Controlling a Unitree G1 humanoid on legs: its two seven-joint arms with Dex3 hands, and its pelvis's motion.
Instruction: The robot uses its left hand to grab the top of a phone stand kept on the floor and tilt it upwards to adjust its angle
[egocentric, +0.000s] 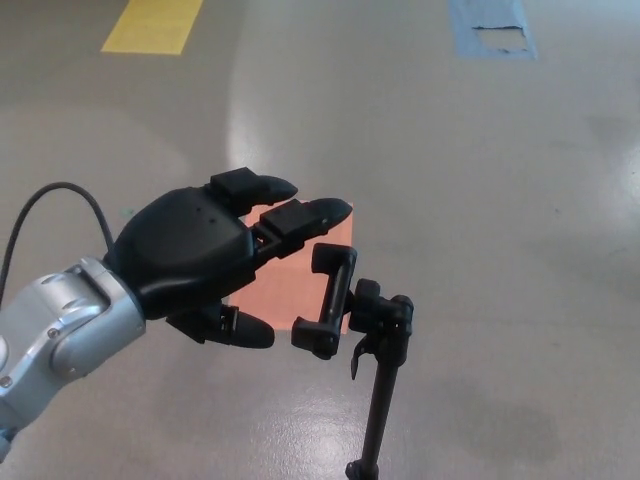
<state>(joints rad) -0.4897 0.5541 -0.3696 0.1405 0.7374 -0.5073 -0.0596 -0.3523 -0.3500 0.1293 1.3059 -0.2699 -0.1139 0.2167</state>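
My left hand (205, 265), fingers spread and empty, hovers just left of the phone stand (340, 300), whose clamp runs upright.

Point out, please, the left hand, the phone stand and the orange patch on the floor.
left hand (205, 260), head view, on the back of the palm.
phone stand (333, 300), head view, on its clamp bar.
orange patch (285, 290), head view, on its visible middle.
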